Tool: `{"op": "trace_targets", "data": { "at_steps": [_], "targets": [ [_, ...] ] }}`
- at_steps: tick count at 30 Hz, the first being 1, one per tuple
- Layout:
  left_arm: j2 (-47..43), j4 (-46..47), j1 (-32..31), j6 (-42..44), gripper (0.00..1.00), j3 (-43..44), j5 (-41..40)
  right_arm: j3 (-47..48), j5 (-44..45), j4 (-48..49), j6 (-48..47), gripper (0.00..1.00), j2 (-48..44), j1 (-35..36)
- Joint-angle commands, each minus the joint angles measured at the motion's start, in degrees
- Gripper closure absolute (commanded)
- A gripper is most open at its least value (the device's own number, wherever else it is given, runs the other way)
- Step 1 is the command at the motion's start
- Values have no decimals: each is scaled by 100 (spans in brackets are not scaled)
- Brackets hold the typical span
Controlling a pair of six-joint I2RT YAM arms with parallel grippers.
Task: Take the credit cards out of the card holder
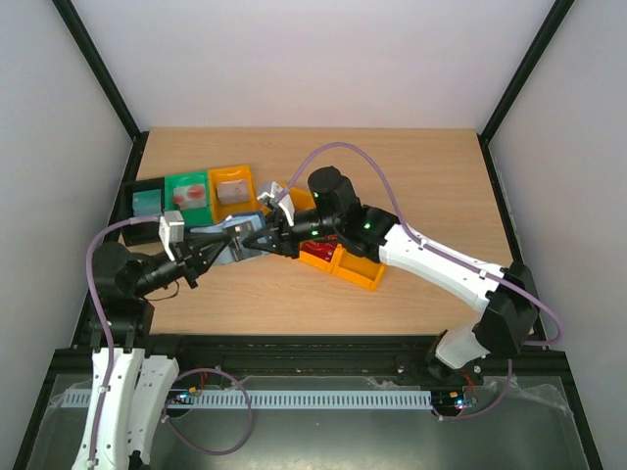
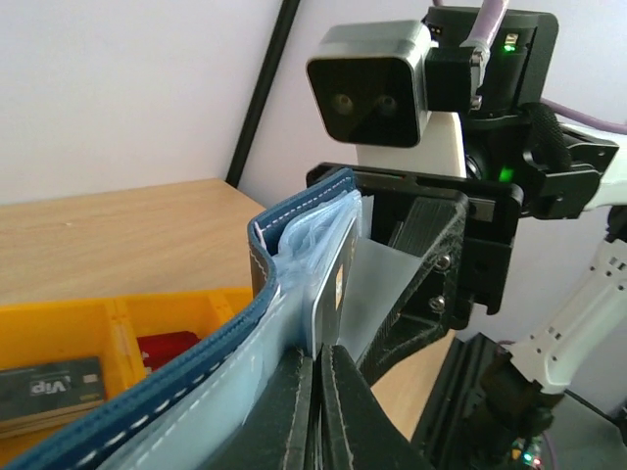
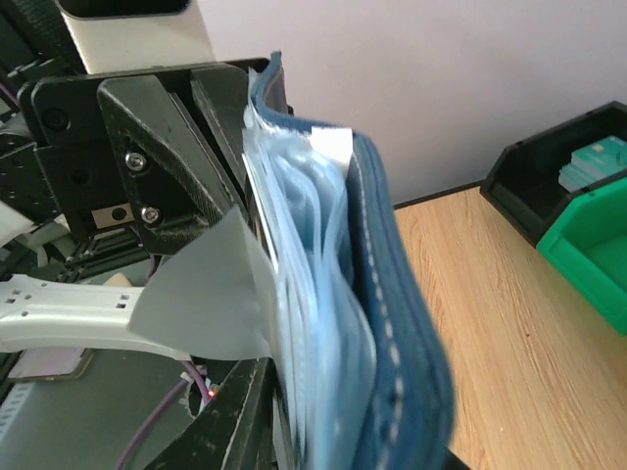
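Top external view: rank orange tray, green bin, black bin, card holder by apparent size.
1. orange tray: largest, even partly covered.
2. green bin and black bin: look alike, not ranked.
3. card holder: smallest visible patch, but partly hidden, so unsure.

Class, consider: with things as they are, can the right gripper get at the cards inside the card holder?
Probably yes. The left gripper holds the card holder up, its open side facing the right gripper close by, with a grey card edge showing and nothing between them.
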Motion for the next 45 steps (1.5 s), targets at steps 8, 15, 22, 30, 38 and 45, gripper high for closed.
{"op": "trace_targets", "data": {
  "at_steps": [8,15,22,30,38,45],
  "targets": [
    [-116,-147,-19,75,98,-15,482,-300,-238,545,-163,77,-487,-249],
    [-141,30,8,-17,98,-155,512,-488,-472,362,-268,85,-704,-338],
    [-124,63,25,-13,98,-106,533,-487,-585,382,-221,98,-674,-338],
    [-123,-703,71,830,98,180,553,-916,-127,406,-164,98,-1126,-940],
    [-124,-807,75,925,98,96,467,-1162,-42,426,-22,98,-1392,-1269],
    [53,-106,195,-1105,98,-290,-1299,-1400,1331,935,1604,98,-1648,-2300]
  ]
}}
